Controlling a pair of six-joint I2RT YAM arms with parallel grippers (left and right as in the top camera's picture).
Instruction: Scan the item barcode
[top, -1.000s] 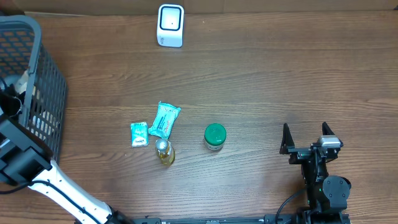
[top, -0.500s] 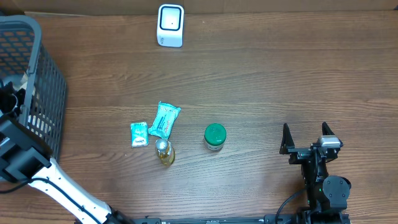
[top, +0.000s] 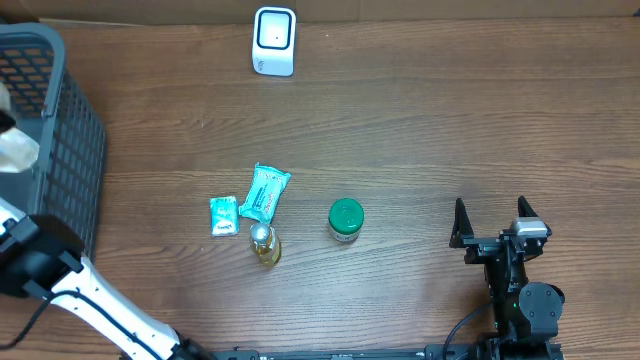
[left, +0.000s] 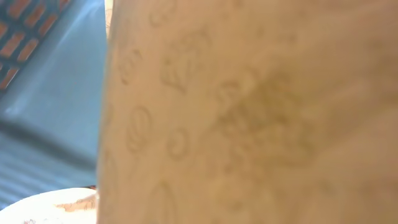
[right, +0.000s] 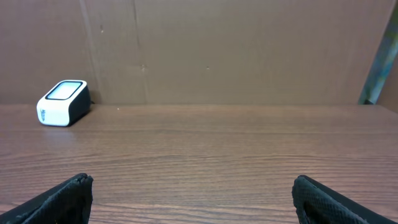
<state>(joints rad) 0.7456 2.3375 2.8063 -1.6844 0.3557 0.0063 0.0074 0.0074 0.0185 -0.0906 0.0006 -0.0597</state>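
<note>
A beige packet (top: 14, 150) with faint printed shapes hangs at the table's far left edge, over the grey basket (top: 72, 140). It fills nearly the whole left wrist view (left: 249, 112) and hides my left fingers there. My left arm (top: 40, 262) reaches up to it, and the gripper looks shut on it. The white barcode scanner (top: 274, 40) stands at the back of the table, and also shows far left in the right wrist view (right: 62, 102). My right gripper (top: 493, 222) rests open and empty at the front right (right: 193, 183).
Two teal packets (top: 263, 192) (top: 223, 215), a small bottle (top: 264, 244) and a green-lidded jar (top: 346, 219) lie mid-table. The basket's blue-grey wall (left: 50, 93) shows beside the packet. A cardboard wall (right: 236, 50) backs the table.
My left gripper has come up out of the basket with the beige packet, which now shows above the rim. The right arm has not moved.
</note>
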